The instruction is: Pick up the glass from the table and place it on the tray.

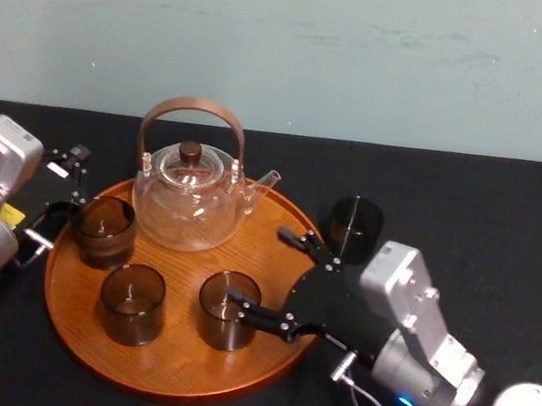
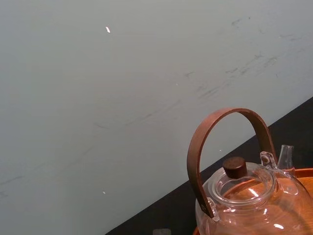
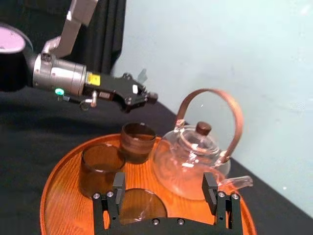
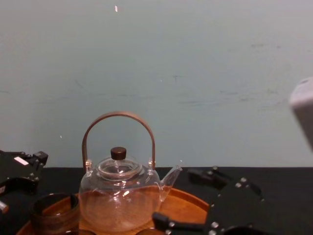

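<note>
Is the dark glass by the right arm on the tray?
Off: the glass stands upright on the table, just outside the tray, beside the open right hand.

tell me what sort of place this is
Probably a robot test bench: black table, bare wall, glass teapot on a wooden tray, left claw at its left rim, right claw open over its right side.

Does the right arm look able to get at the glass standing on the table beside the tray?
Probably yes: the right gripper, jaws open, is over the tray's right rim; the glass stands close beside it, nothing between them.
</note>
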You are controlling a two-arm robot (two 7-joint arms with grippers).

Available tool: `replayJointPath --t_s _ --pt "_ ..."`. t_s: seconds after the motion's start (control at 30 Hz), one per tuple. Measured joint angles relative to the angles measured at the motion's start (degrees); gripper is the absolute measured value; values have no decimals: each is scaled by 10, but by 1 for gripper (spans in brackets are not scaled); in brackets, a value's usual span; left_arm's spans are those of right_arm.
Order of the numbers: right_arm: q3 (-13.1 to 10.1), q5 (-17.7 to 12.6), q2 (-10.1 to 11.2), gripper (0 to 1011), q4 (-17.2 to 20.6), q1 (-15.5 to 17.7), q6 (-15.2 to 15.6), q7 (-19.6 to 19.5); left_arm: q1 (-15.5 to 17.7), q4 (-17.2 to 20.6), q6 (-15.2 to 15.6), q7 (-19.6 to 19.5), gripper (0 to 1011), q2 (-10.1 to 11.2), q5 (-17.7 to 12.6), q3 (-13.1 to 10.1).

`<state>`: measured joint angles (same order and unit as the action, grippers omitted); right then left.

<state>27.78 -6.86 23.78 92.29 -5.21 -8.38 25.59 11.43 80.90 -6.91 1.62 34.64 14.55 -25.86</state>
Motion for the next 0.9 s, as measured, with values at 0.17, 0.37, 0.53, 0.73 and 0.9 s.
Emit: replayJointPath --t_s 0.17,0.37,0.53,0.73,0.9 --pt "-28 -16 15 1003 28 30 -9 -9 0 0 0 0 0 0 0 0" --pt "-76 -47 31 1002 44 74 -20 -21 0 0 0 0 0 0 0 0" --pt "-120 -73 39 1002 49 112 -26 -32 0 0 0 0 0 0 0 0" --pt "-157 -83 40 1002 51 137 -18 -51 0 0 0 0 0 0 0 0" --pt "-183 -79 38 1002 45 140 13 -72 0 0 0 0 0 0 0 0"
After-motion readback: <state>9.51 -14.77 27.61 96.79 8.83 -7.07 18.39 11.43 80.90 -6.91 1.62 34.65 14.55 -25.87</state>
